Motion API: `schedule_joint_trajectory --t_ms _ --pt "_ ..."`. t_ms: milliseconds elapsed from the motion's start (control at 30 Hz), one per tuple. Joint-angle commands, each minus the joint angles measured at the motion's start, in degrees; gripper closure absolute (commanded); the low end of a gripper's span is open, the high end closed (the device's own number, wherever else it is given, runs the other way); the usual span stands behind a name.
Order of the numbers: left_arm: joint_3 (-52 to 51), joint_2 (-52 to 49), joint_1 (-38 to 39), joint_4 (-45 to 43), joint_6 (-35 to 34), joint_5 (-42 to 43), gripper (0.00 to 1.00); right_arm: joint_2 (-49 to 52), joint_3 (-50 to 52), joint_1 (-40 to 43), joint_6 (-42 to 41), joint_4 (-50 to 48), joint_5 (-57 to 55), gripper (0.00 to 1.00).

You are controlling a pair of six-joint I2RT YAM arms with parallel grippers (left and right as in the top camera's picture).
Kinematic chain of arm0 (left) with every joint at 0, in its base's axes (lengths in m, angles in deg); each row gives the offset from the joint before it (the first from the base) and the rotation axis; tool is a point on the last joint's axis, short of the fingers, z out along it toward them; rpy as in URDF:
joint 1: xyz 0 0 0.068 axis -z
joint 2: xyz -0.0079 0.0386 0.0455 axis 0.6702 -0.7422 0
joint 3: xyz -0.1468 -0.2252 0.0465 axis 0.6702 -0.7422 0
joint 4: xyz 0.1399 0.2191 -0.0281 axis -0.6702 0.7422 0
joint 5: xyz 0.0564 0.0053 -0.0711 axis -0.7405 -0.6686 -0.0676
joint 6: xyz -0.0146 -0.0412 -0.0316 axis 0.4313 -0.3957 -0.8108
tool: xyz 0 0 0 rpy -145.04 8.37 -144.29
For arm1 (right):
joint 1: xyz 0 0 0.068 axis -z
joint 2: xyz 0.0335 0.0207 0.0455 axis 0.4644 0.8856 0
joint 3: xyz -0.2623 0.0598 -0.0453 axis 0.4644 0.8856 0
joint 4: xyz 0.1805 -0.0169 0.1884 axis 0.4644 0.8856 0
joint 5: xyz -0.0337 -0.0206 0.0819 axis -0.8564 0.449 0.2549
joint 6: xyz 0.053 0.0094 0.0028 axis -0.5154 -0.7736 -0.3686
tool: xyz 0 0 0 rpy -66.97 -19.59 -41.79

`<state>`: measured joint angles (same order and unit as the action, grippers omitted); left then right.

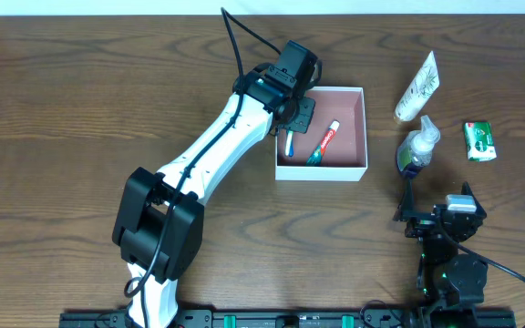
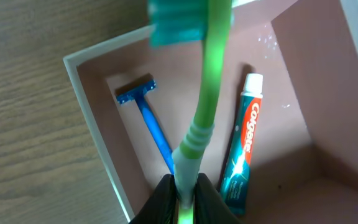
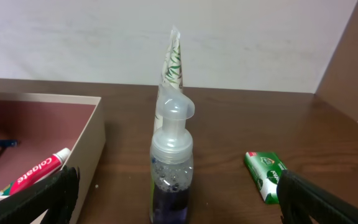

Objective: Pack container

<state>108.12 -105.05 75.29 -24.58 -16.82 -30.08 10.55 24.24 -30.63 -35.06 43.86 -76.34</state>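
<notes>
Left arm: my jaws are pinched on the handle end of a green toothbrush [image 2: 207, 93], and I hold it over the open container [image 1: 349, 132]. I cannot tell whether the brush head touches the floor of the box. The container sits on the counter [image 1: 62, 109], just right of centre in the overhead view. Inside it lie a blue razor [image 2: 145, 118] and a toothpaste tube [image 2: 244, 143], side by side and not touching. My right jaws are spread wide and hold nothing, at the lower right of the overhead view. Not yet packed, at the right of the frame: a white printed tube [image 1: 417, 87], a foam pump bottle [image 1: 417, 150] and a green packet [image 1: 479, 141]. Judgement: two items are in and a third is on delivery. If the three outside are also meant to go in, I am roughly at the halfway mark.
</notes>
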Motion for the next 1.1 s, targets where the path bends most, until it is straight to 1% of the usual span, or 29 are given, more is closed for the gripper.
schedule_joint_trajectory --t_ms 0,500,533,567,700,833,933,1067 --pt "-0.37 -0.66 0.0 0.09 -0.52 -0.59 0.86 -0.37 0.13 -0.85 0.63 0.24 0.02 0.01" --pt "-0.39 -0.66 0.02 6.95 -0.55 -0.33 0.86 -0.37 0.13 -0.85 0.63 0.24 0.02 0.01" --pt "-0.39 -0.66 0.0 7.17 -0.55 -0.17 0.83 -0.37 0.13 -0.85 0.63 0.24 0.02 0.01" --pt "-0.39 -0.66 0.0 7.19 -0.52 -0.02 0.76 -0.37 0.13 -0.85 0.63 0.24 0.02 0.01" --pt "-0.37 -0.63 -0.07 4.15 -0.46 -0.04 0.71 -0.37 0.13 -0.85 0.63 0.24 0.02 0.01" --pt "-0.37 -0.63 -0.09 -2.45 -0.44 -0.04 0.61 -0.37 0.13 -0.85 0.63 0.24 0.02 0.01" --pt "-0.39 -0.92 -0.09 -4.02 1.05 -0.07 0.59 -0.39 0.13 -0.85 0.63 0.24 0.02 0.01" --pt "-0.39 -2.45 -0.11 -4.74 4.98 -0.09 0.58 -0.37 0.13 -0.85 0.63 0.24 0.02 0.01"
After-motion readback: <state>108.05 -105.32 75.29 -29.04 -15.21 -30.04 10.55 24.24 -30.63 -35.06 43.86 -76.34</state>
